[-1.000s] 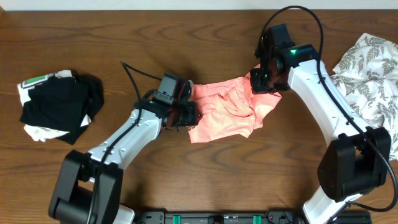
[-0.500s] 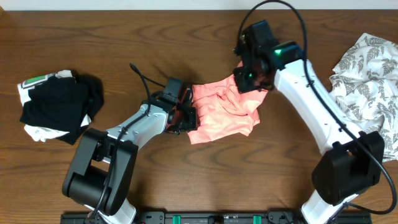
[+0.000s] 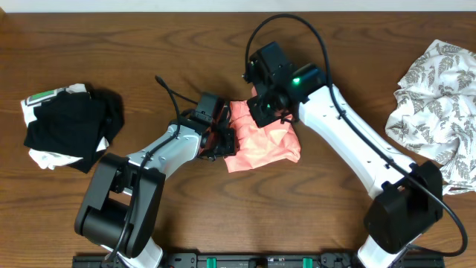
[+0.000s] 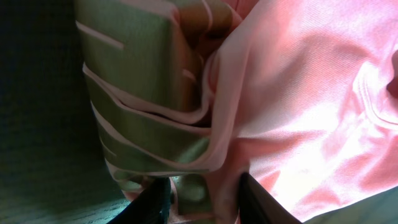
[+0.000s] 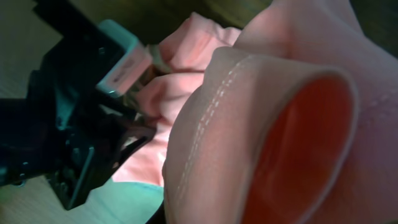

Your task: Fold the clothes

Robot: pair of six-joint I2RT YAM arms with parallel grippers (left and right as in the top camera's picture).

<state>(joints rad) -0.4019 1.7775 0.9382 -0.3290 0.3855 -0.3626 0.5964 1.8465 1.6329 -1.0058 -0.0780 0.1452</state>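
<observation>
Swept my right gripper (image 3: 266, 112) leftward, its pinched edge of the salmon-pink T-shirt (image 3: 262, 145) doubling over mid-table (image 3: 312, 223) | my left gripper (image 3: 222, 138) rests part open at the opposite edge | advice: I'd lay edges flush, keep tension, avoid bunching

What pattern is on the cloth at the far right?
The cloth is white with a grey leaf print; the overhead view shows it best.

Dark brown wood-grain surface (image 3: 186, 30), pale strip along its far edge (image 3: 149, 4), black rail with green clips at near edge (image 3: 260, 261), even light
</observation>
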